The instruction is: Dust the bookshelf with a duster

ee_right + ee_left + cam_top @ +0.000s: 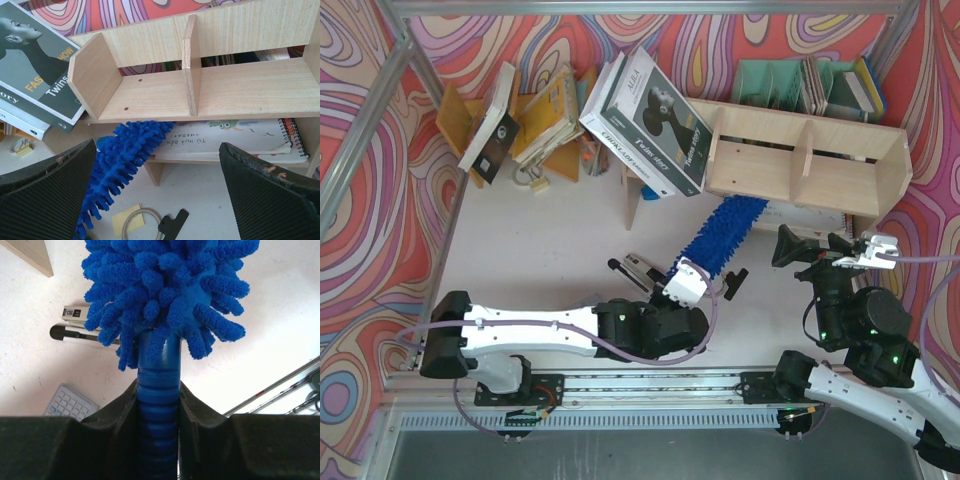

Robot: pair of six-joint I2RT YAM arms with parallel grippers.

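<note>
The left gripper (pixel 159 405) is clenched on the handle of the duster (pixel 725 230), whose fluffy tip reaches under the left end of the bookshelf (pixel 840 185); dusting seems barely begun; the next move likely calls for sweeping rightward along its boards; the right gripper (pixel 157 165) hangs released nearby.

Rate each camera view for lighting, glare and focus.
Top external: even bright light, sharp throughout, no glare. Left wrist: white table nearly washed out, duster crisp, left fingers almost black. Right wrist: bookshelf sharp and evenly lit, right fingers dark in the foreground.
</note>
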